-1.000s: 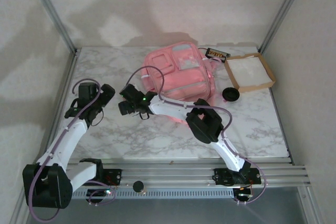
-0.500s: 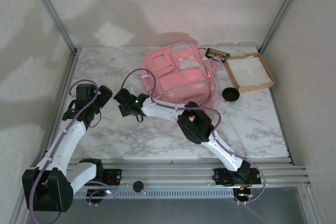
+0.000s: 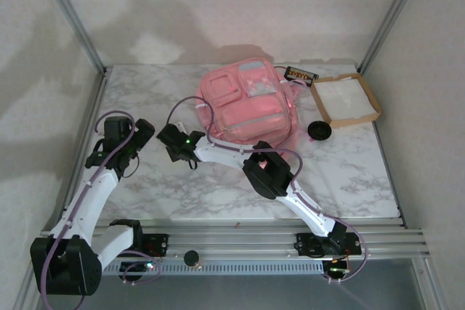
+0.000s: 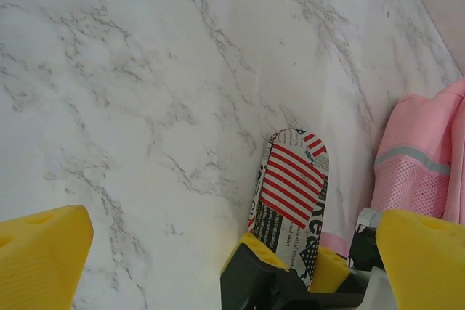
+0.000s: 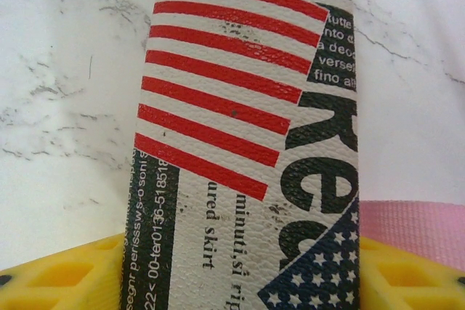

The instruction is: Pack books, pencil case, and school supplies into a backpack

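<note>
Pencil case (image 5: 240, 143) w/ red-white stripes, stars & newsprint ("red skirt", "fino al" legible) lies flat on white-grey marble table (image 3: 145, 107), just off near-left corner of the pink backpack (image 3: 247, 107). R fingers (image 5: 58, 274) press on its two long sides. L fingers (image 4: 40, 245) spread wide over bare table further left of backpack, plain white walls around.

Grainy leatherette pencil case (image 5: 240, 143); puffy cloth backpack (image 3: 247, 110); smooth marble-look table (image 3: 145, 92).

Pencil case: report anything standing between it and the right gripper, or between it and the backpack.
Nothing visible does. The right gripper has a finger on each side of the pencil case; the backpack lies close beside it, only a flat pink strap between.
</note>
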